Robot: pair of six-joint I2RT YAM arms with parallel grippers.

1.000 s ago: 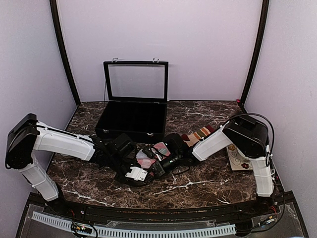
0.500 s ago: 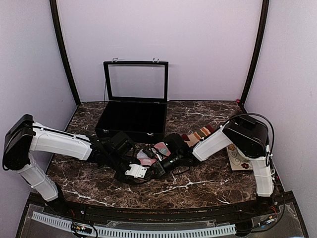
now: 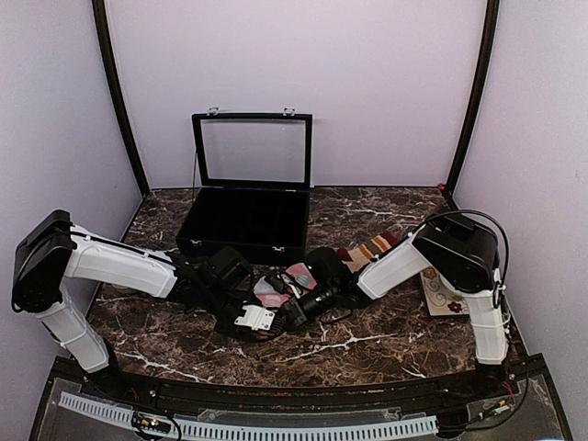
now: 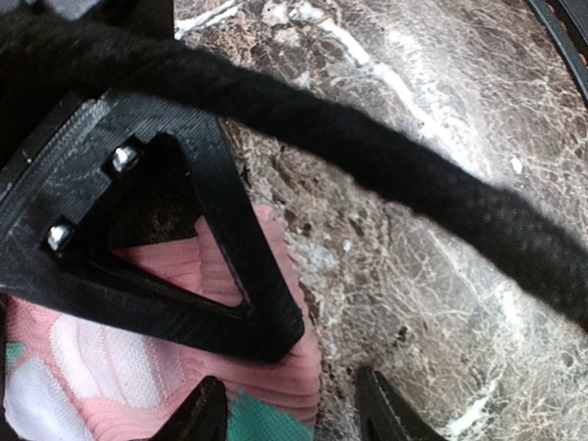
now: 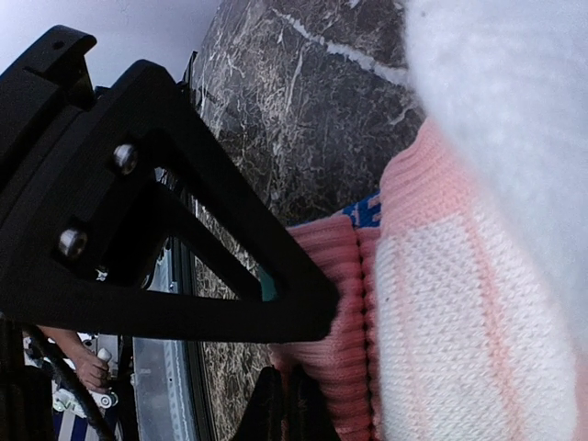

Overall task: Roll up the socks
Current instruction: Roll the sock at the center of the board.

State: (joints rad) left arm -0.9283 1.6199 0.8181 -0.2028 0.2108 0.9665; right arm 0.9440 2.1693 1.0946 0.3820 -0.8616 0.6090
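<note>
Pink knit, item one: pink sock [image 3: 299, 274], bunched near the middle of the marble table [image 3: 367, 331], just in front of the black case [image 3: 241, 248] and between the working ends of the two arms. The left wrist view [image 4: 119, 367] shows white patches and a teal patch on it. The right wrist view [image 5: 441, 303] shows a ribbed pink edge beside a white block.

Item two: tan striped sock [image 3: 375, 246], lying just right of the pink one. Red and tan bands show, and the right forearm partly hides it.

Item three: left gripper [image 3: 268, 310], low over the table at the near-left side of the pink sock. One black finger [image 4: 230, 239] lies against the pink fabric. The opposing finger is well apart from it, so this pincer is spread, not pinching.

Item four: right gripper [image 3: 292, 306], reaching in from the right and meeting the left one at the sock. Its fingers [image 5: 184, 317] are pressed together, pinching the ribbed edge of the pink sock.

Item five: black case, far middle of the table, with a dark interior. Its lid [image 3: 253, 152] stands upright and has a clear pane.

Item six: patterned card [image 3: 443, 296], cream with brown swirls, near the right edge of the table and partly covered by the right arm.

Item seven: black cable [image 4: 367, 156], braided, crossing the left wrist view diagonally above the marble.
</note>
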